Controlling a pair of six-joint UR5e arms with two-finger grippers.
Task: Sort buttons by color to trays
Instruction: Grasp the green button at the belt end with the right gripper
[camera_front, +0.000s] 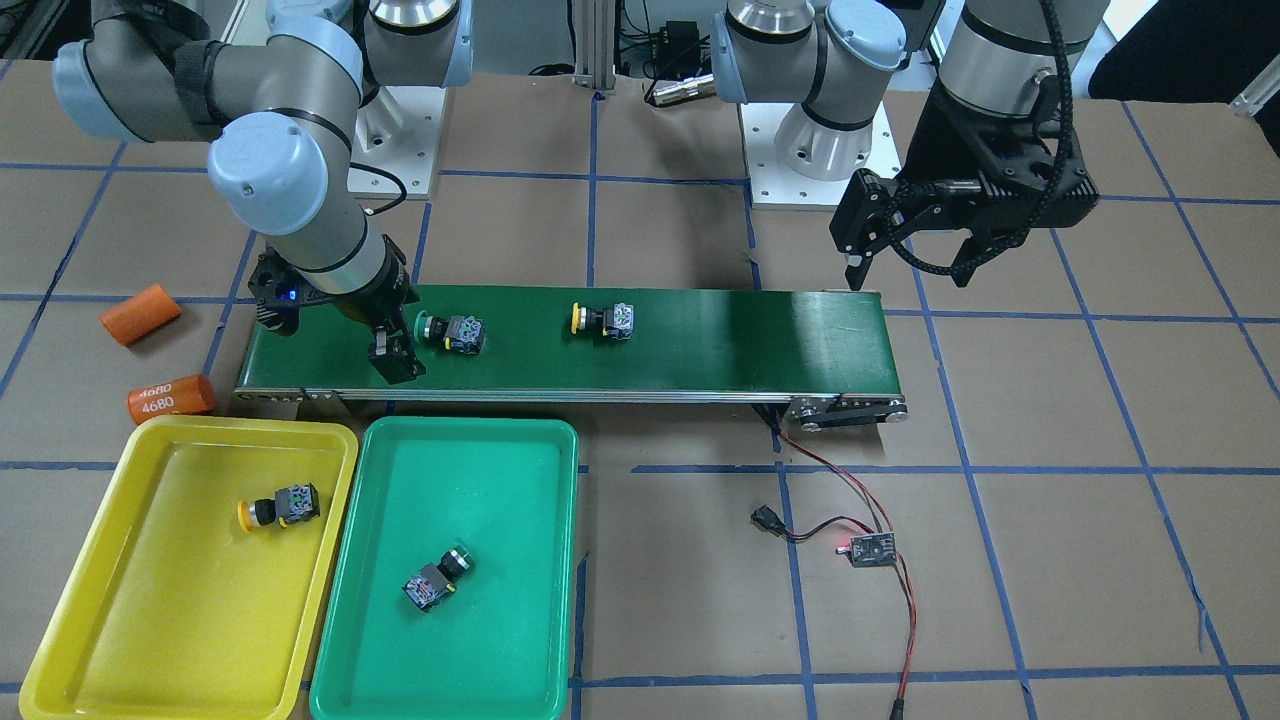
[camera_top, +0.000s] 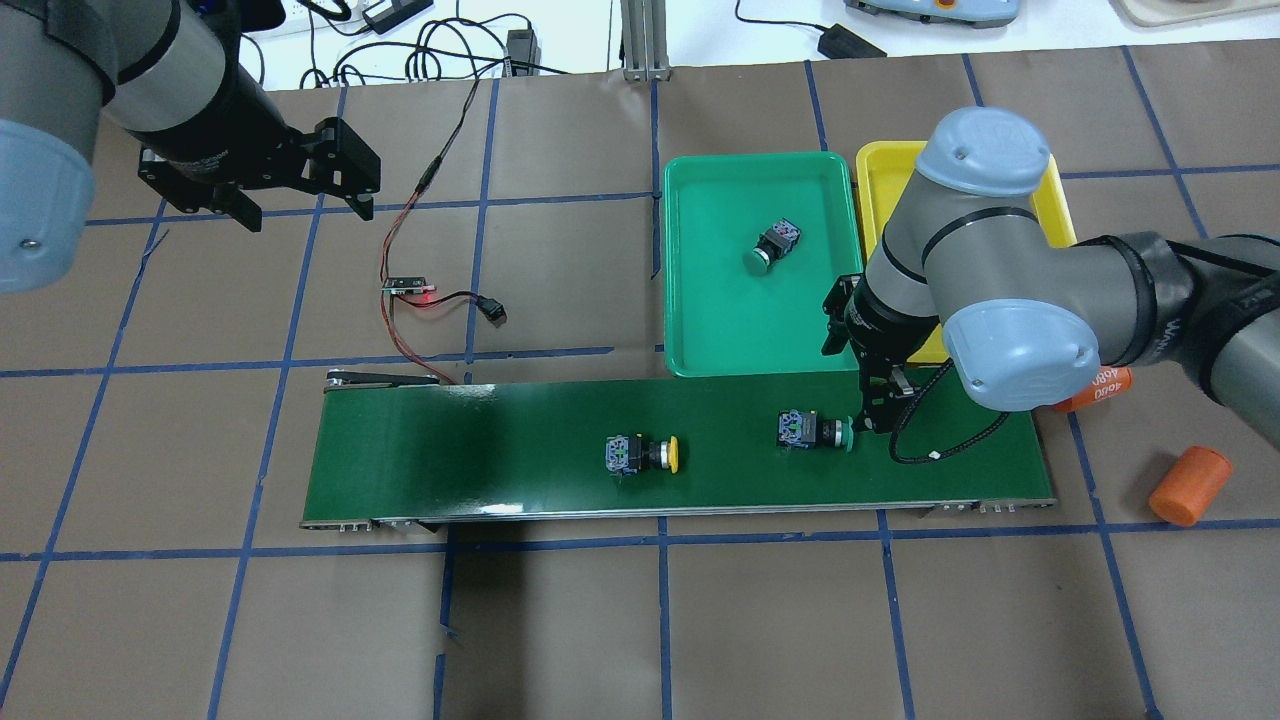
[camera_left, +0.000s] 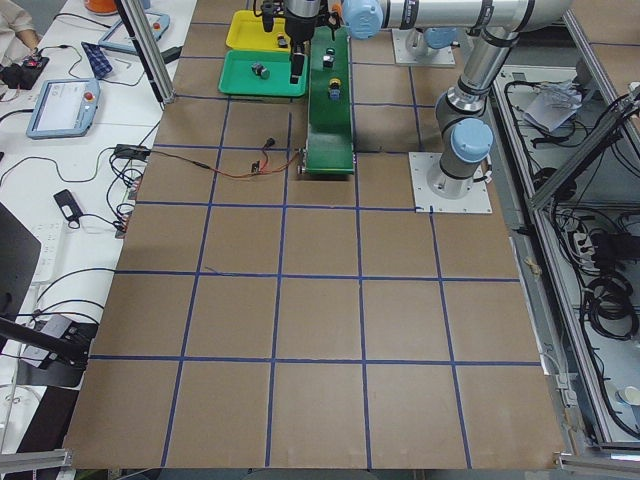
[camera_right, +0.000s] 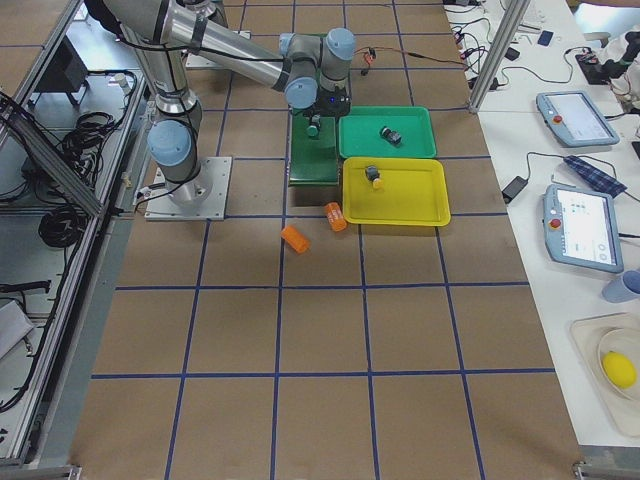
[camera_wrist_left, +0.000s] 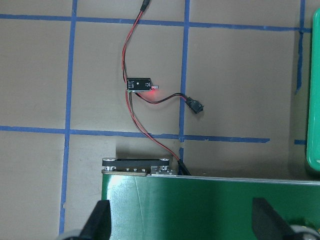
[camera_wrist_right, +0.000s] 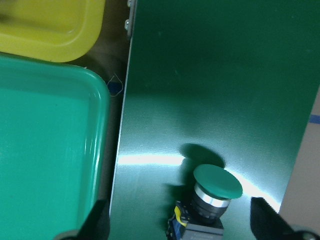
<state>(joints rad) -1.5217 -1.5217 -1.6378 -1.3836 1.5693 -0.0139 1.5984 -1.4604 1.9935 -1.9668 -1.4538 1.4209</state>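
A green button (camera_front: 450, 331) and a yellow button (camera_front: 603, 319) lie on their sides on the dark-green belt (camera_front: 720, 340). Another yellow button (camera_front: 280, 506) lies in the yellow tray (camera_front: 180, 620). Another green button (camera_front: 437, 577) lies in the green tray (camera_front: 480, 500). My right gripper (camera_front: 392, 357) is open and low over the belt, just beside the green button's cap (camera_wrist_right: 217, 181); it holds nothing. My left gripper (camera_front: 910, 265) is open and empty, above the table past the belt's other end.
Two orange cylinders (camera_front: 140, 313) (camera_front: 170, 397) lie on the table near the yellow tray's corner. A small circuit board (camera_front: 865, 548) with red and black wires lies by the belt's roller end. Blue tape lines grid the brown table.
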